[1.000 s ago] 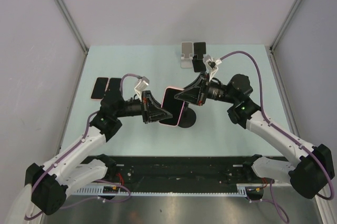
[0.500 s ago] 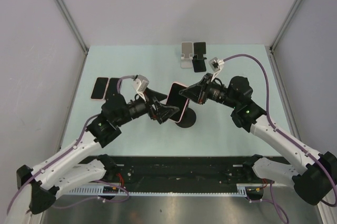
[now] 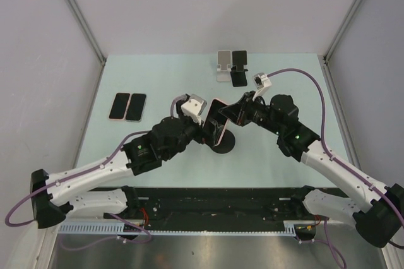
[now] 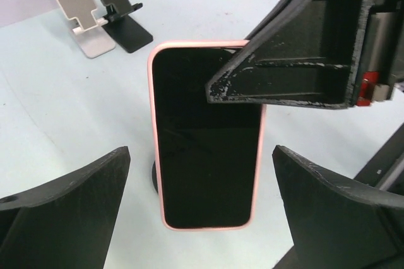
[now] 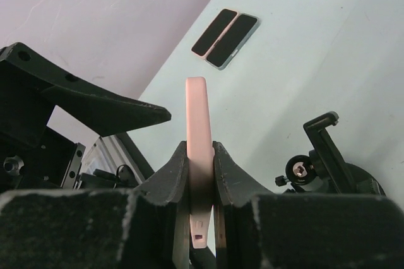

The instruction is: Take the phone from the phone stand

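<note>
The phone (image 3: 216, 126), dark-screened in a pink case, is pinched edge-on by my right gripper (image 3: 230, 115), which is shut on it. In the right wrist view the fingers (image 5: 170, 177) clamp both faces of the phone (image 5: 197, 124), and the black phone stand (image 5: 325, 155) sits apart to the right with its clamp holding nothing. From above, the stand's round base (image 3: 225, 143) lies just below the phone. My left gripper (image 4: 202, 155) is open, its fingers wide on either side of the phone's screen (image 4: 205, 149) without touching it.
Two phones (image 3: 127, 106) lie flat side by side at the table's left. A white stand (image 3: 222, 65) and a black stand (image 3: 239, 67) are at the back centre. Both arms crowd the table's middle.
My left gripper has opened and let go of the phone, and its arm has swung right, close to the phone. The right gripper keeps its hold on the phone.
</note>
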Robot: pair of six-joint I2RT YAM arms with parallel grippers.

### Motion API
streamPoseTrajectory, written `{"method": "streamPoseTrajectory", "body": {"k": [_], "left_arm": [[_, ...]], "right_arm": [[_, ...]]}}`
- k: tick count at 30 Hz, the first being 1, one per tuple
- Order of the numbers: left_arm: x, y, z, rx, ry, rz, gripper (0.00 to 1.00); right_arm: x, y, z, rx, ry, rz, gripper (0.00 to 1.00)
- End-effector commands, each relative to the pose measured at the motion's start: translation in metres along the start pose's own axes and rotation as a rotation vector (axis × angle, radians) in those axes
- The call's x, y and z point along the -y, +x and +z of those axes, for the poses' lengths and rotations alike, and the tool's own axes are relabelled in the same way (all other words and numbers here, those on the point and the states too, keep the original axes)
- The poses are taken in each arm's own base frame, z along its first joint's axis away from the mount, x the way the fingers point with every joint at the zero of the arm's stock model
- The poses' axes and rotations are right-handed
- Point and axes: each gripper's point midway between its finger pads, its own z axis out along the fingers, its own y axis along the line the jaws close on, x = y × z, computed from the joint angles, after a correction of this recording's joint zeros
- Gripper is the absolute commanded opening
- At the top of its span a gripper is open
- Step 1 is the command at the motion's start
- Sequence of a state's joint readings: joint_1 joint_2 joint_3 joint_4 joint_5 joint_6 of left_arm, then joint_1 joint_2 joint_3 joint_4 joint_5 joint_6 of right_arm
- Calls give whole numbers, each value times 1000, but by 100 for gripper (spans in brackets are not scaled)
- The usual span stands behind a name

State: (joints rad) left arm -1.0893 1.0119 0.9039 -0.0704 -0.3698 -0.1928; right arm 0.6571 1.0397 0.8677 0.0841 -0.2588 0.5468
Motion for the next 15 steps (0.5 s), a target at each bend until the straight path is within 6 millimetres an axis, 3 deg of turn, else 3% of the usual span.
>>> {"method": "streamPoseTrajectory", "body": {"k": [1, 8, 15], "left_arm": [[3, -16, 5, 9, -19, 4, 100], [17, 3, 20, -69, 8, -27, 100], [4, 18, 25, -144, -98, -32, 100]], "right_arm": [[-21, -34, -7, 122, -35, -44, 0], [-21, -33, -6, 126, -27, -48, 0], [-23, -31, -4, 119, -33, -47, 0]]}}
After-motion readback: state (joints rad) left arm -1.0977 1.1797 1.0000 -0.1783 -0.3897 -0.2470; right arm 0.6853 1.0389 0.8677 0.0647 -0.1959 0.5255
